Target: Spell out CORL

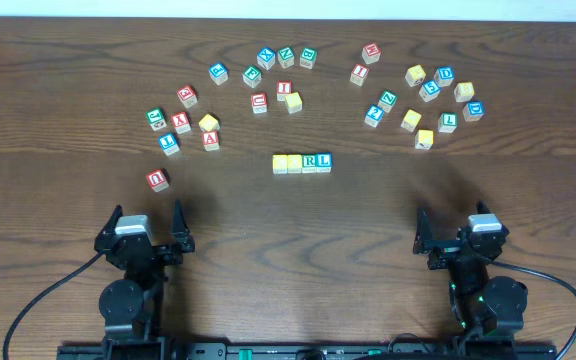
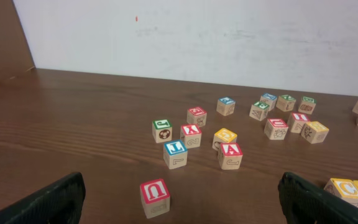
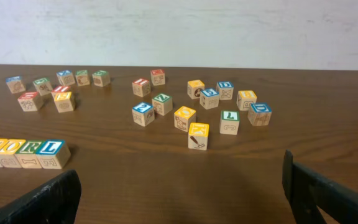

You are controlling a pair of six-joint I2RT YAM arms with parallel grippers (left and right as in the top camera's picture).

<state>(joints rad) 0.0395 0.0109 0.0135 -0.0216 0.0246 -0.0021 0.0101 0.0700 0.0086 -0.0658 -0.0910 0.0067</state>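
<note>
At the left end effector point(image 1: 148, 213): stands wide apart, grips nothing, hovers near the front edge of the tabletop point(image 1: 288, 270), on the left. At the right end effector point(image 1: 453, 222): likewise spread wide, clamps nothing, hovers near the front edge on the right. Both well apart from each other and from every cube.

Just ahead of the left one: a red U cube point(image 1: 157, 179), alone and upright.

Farther out, midway between the two arms: a tight straight row of four, touching side to side: C cube point(image 1: 280, 162), O cube point(image 1: 294, 162), R cube point(image 1: 310, 161), L cube point(image 1: 324, 160). Reads CORL from left to right in the right wrist view. Yellow tops on the first two, a green letter on the third, a blue one on the fourth.

Beyond the row: loose cubes in a wide arc. A left cluster point(image 1: 181, 122) with red, blue, green and yellow tops; a middle group point(image 1: 286, 57); a right cluster point(image 1: 429, 90), mostly yellow, blue and green. None touching the row.

Behind the far edge: a white wall point(image 2: 197, 37).
</note>
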